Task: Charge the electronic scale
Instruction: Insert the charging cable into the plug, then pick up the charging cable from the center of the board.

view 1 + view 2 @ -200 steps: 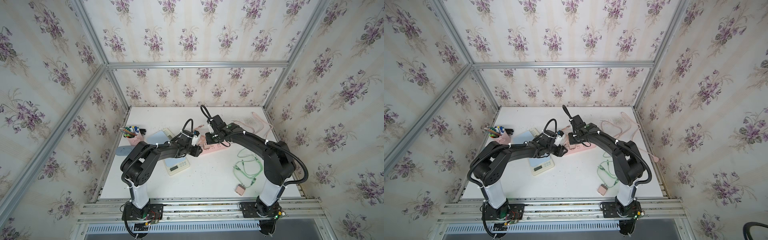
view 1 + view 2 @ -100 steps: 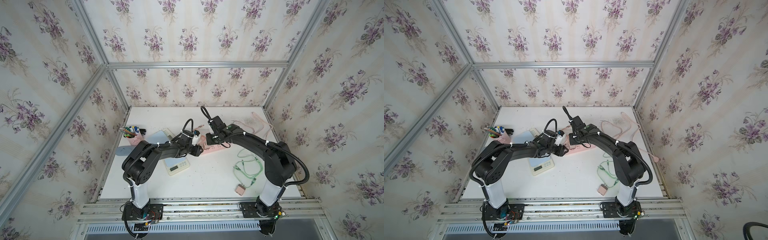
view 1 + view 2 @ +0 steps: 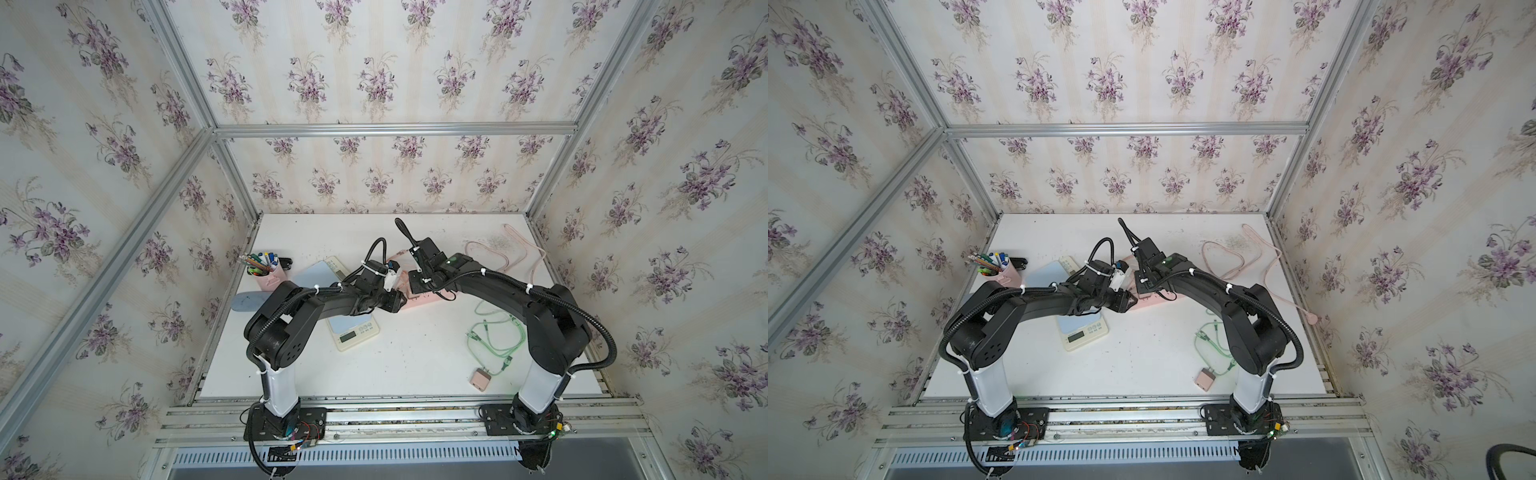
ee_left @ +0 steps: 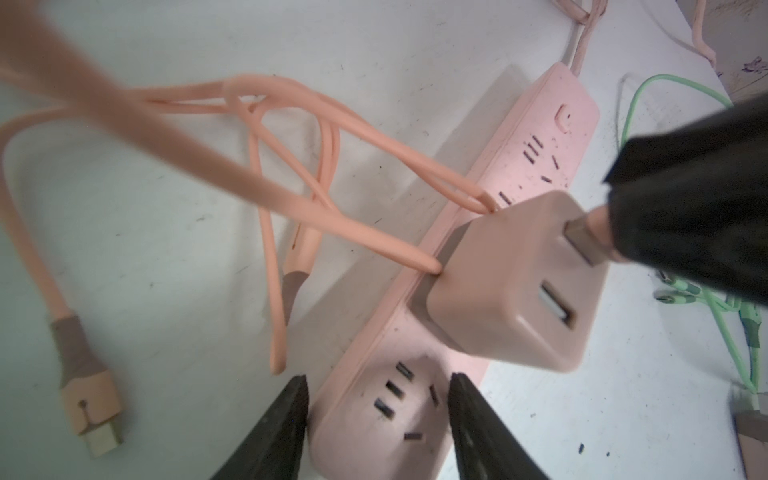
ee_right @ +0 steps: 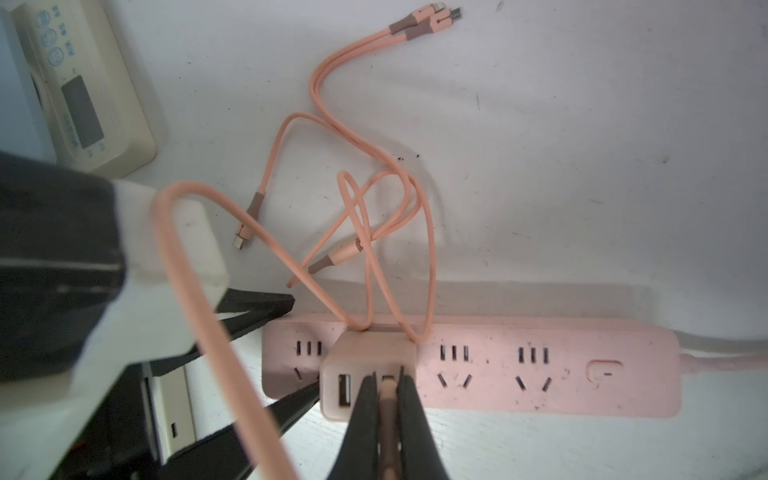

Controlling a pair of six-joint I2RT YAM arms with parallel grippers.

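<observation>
Now | step: we pushed pink cable's USB plug (image 5: 388,409), pinched by right gripper (image 5: 388,399), squarely into beige charger block (image 5: 370,353) | left gripper (image 4: 376,415), jaws spread, straddled pink plastic power strip (image 4: 519,137), lower centre.

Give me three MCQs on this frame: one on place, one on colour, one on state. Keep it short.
1. Where is the charger block?
A. plugged into the power strip
B. on the scale
C. in the pen cup

2. What colour is the loose cable beside the right arm?
A. black
B. green
C. blue

3. What is the right end effector doing?
A. open and empty
B. shut on the scale
C. shut on the pink cable's USB plug

Key: A, the block sits in the strip's sockets; B, mint green in a top view; C, its fingers pinch the plug at the block's port.
</observation>
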